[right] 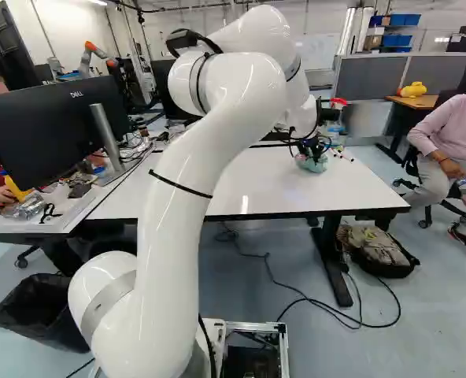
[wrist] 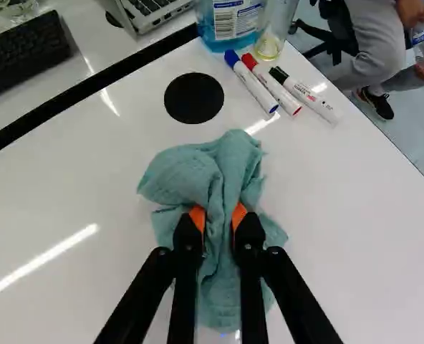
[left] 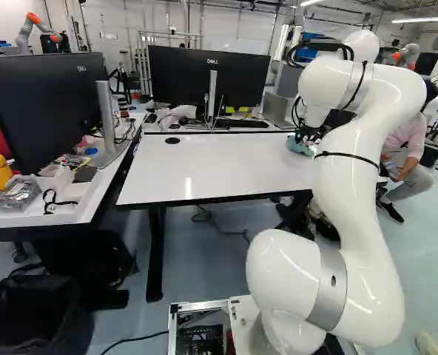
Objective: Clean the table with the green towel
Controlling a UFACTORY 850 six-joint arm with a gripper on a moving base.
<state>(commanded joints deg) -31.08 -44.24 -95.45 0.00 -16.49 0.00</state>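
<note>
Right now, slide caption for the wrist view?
End effector gripping the green towel on the white table, three markers ahead.

And here's the left base view, looking from behind the arm point(left: 356, 155), on its left, ahead and a little down across the table point(left: 204, 174); the arm covers the right end. Over on the right, the other base view also faces ahead, set back, catching the table's right edge. Both share the near edge and bin point(right: 40, 311). Now the wrist view, in close, peering down along the gripper point(right: 310, 151) by the far right corner! All three catch the towel point(wrist: 226, 161).
</note>
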